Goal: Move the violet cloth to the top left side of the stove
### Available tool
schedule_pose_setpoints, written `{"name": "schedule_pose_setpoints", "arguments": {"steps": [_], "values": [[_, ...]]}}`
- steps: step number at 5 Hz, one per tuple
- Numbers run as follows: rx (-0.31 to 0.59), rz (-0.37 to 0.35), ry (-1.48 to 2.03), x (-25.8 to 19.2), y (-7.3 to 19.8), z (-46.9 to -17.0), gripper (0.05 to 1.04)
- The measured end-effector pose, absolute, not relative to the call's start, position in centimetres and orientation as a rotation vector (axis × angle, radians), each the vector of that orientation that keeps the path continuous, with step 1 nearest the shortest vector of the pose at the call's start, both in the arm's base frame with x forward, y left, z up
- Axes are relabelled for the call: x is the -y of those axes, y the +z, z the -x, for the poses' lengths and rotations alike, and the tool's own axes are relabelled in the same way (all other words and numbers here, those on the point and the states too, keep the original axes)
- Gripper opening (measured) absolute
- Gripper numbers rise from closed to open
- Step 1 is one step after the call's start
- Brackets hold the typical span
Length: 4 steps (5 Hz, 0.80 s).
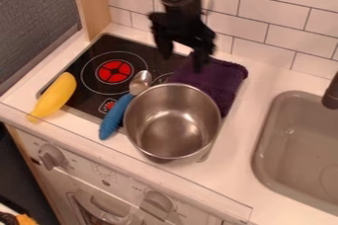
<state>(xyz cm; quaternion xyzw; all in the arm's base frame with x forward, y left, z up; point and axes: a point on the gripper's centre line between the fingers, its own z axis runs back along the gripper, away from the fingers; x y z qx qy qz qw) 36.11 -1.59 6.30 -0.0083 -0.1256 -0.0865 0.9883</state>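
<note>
White counter [249, 108] under a tiled wall [254, 17], violet cloth [210, 82] at the stove's [80, 71] back right corner

I hang over the back edge of the stove, towards its right side, and my gripper [183, 60] points down. My jaws stand apart: one tip is above the black stove top, the other at the cloth's back left part; whether it touches the fabric, I cannot tell.

The cloth spreads over that corner, mostly flat. In front of it, at the stove's front right corner, stands a steel pot [173, 128], which hides the cloth's nearer part from me. Just left of the pot a spoon [139, 83] lies with its blue handle [115, 116] across the front edge. A yellow banana [55, 94] lies over the front left corner. Off to the right, a grey sink [280, 120] is set in the counter.
</note>
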Motion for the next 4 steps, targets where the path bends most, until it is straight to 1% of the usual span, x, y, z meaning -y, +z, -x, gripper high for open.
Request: {"name": "schedule_pose_setpoints", "arguments": {"steps": [1,2,3,4], "values": [[0.233,0.038,-0.170,3.2,4.3,-37.7,1.001],[0.229,0.027,-0.182,3.1,2.8,-39.0,1.001],[0.251,0.036,-0.196,3.3,2.0,-40.2,1.001],[0.274,0.022,-0.215,3.2,1.6,-41.0,1.001]]}}
